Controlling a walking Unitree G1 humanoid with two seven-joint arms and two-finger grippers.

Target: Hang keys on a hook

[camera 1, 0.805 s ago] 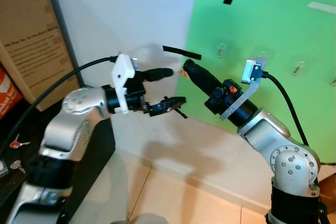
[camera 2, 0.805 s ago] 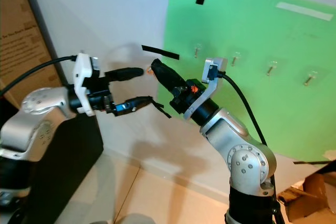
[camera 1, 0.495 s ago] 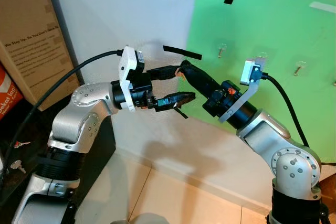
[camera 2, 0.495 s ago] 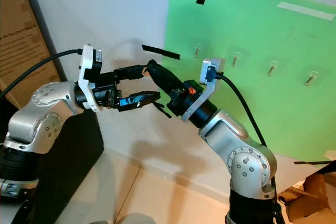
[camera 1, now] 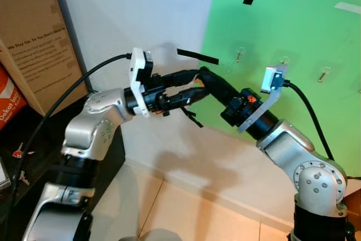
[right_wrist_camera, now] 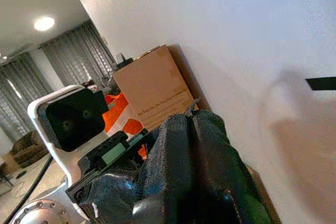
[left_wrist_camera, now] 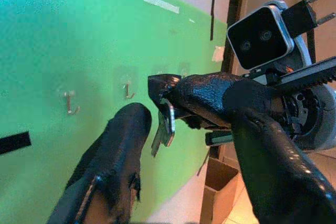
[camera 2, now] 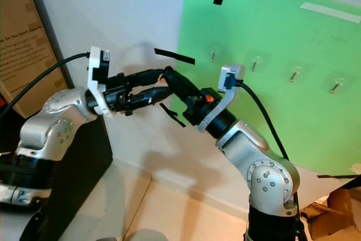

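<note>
Left wrist view: right end effector [left_wrist_camera: 170,94] pinches the key [left_wrist_camera: 164,125], thin, stiff, slippery; left end effector [left_wrist_camera: 197,153], fingers apart, should take its flat blade. Hooks [camera 1: 239,55] lie far right.

Black cabinet [camera 1: 17,156], cardboard box [camera 1: 34,38], loose keys [camera 1: 17,152]

Taking the green board [camera 1: 293,83] as landmark: its face carries a row of small hooks [camera 1: 239,55], and the air right before them is open. At the board's near edge the left pincer [camera 1: 194,86] and right pincer [camera 1: 202,75] meet tip to tip, crowding that corner. The right arm [camera 1: 276,134] slants across the board's lower part. Well aside stands a cardboard box [camera 1: 34,38] above a dark shelf [camera 1: 17,139].
</note>
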